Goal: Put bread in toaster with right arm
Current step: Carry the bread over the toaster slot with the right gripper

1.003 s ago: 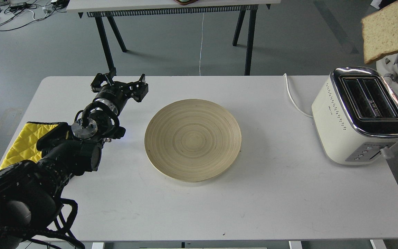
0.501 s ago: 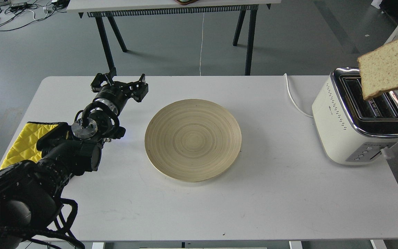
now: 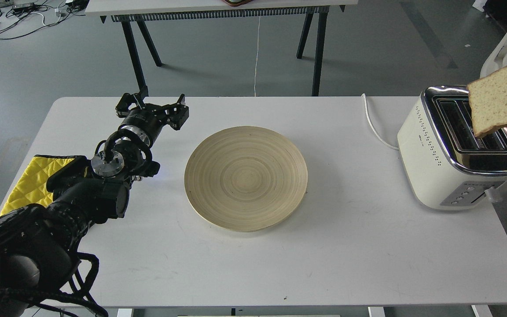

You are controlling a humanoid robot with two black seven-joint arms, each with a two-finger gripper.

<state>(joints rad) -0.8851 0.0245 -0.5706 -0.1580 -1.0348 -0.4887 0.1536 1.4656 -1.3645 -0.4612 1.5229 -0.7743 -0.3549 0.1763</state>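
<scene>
Hanging in the air at the right edge of the view, the bread (image 3: 502, 97) tilts with its lower corner down over the black slots of the toaster (image 3: 456, 147). The right tool is out of view, so what holds the slice cannot be seen. The toaster (cream-white with a shiny top) sits at the right end of the white worktop (image 3: 253, 259), and a white cord (image 3: 374, 125) runs from behind it. A round wooden plate (image 3: 245, 177) lies in the middle. The left tool (image 3: 152, 108) hovers left of the plate with its two fingers spread apart, gripping nothing. A yellow cloth (image 3: 29, 180) lies under that arm.
</scene>
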